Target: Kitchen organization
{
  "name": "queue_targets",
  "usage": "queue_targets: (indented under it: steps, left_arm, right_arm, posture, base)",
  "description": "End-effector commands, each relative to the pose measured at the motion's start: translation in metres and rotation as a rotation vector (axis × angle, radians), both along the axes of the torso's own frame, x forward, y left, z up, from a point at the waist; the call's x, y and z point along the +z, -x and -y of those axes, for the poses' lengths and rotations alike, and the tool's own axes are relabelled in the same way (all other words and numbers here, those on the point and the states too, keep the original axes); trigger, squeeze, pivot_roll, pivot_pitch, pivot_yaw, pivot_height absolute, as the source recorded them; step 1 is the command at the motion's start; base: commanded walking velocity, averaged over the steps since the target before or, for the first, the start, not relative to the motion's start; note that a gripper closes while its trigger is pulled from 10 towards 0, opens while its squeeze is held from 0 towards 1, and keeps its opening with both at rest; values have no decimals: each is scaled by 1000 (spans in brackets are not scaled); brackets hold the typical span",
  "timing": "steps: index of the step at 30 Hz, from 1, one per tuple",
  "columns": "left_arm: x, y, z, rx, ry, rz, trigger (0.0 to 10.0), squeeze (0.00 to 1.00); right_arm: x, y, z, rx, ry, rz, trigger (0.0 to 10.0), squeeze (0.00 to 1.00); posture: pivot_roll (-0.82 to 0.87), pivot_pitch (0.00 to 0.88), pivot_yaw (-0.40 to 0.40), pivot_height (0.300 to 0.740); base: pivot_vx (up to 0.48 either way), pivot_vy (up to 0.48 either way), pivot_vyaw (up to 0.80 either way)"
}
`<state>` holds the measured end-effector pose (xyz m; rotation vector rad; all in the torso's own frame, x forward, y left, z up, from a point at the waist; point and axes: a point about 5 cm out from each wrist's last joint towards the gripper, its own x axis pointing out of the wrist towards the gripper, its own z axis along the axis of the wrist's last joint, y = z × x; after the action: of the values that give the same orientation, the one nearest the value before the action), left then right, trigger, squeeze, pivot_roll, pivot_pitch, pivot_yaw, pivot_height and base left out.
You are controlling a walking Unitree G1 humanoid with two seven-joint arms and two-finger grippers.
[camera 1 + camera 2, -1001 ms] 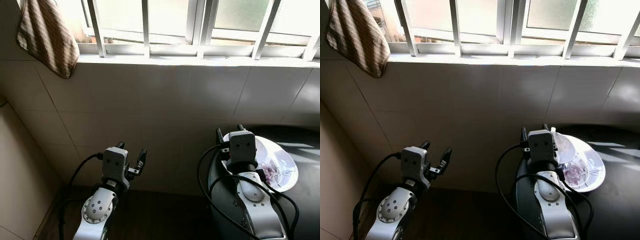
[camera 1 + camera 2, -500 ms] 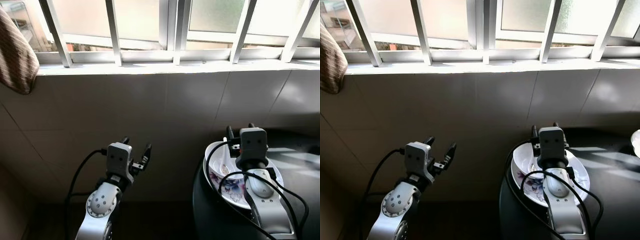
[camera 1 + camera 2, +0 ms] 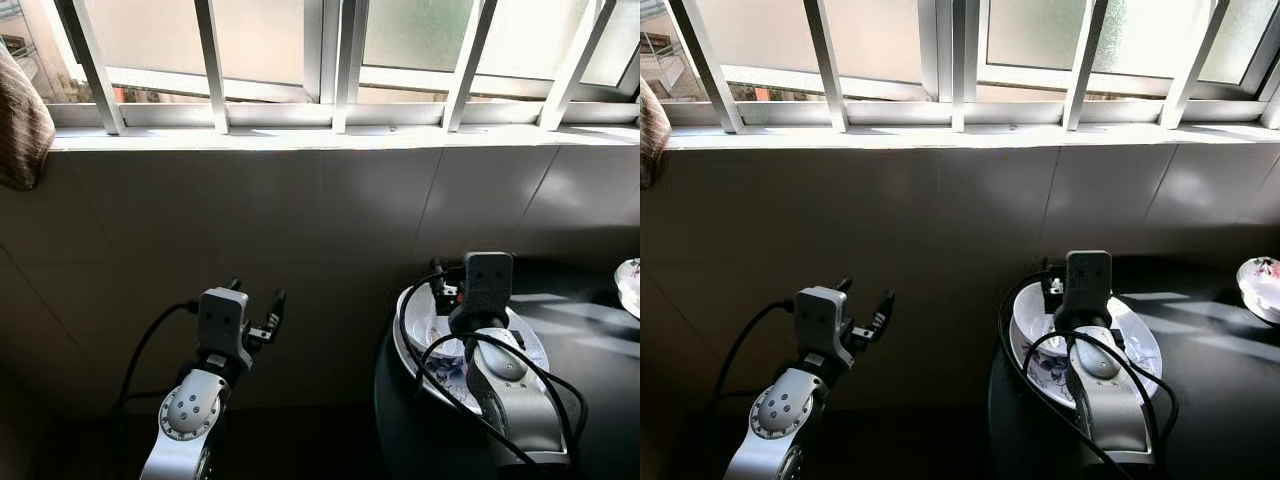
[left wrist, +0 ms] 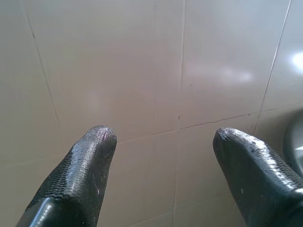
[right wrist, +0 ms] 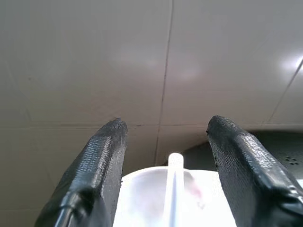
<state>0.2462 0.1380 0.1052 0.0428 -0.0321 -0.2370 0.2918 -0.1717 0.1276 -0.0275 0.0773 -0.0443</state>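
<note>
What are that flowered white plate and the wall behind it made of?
The white plate with a purple flower pattern looks like glazed ceramic or porcelain: smooth, bright and shiny in the window light, though melamine is possible. The beige tiled wall seems to be glossy ceramic tile: thin grout lines and soft reflections show.

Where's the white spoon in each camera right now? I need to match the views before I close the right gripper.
Left eye view: the white spoon lies in the bowl, left of the right wrist.
Right eye view: spoon in the bowl, left of the wrist.
Left wrist view: not in it.
Right wrist view: spoon between the open fingers of the right gripper.
Shared landmark: the tiled wall.
</note>
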Motion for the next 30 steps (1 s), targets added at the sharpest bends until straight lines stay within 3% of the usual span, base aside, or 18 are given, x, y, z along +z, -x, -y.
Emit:
queue_targets:
  steps: [1, 15, 21, 30]
  left_arm:
    - [1, 0, 3, -3, 2, 4, 10000, 0]
    - [2, -2, 2, 6, 4, 7, 10000, 0]
    - [2, -3, 3, 9, 3, 8, 10000, 0]
    - [2, -5, 2, 15, 1, 10, 10000, 0]
  right_arm:
    - [1, -5, 2, 15, -67, -42, 10000, 0]
    - [-13, -18, 18, 23, -30, -277, 10000, 0]
    - [-26, -24, 23, 84, -121, -420, 10000, 0]
    - [-36, -34, 41, 51, -158, -538, 10000, 0]
  posture:
    - [-1, 0, -32, 740]
    - [4, 0, -45, 740]
    - [5, 0, -47, 740]
    - [11, 0, -56, 740]
  base:
    - [0, 0, 0]
    - [0, 0, 0]
    - [0, 0, 0]
    - [0, 0, 0]
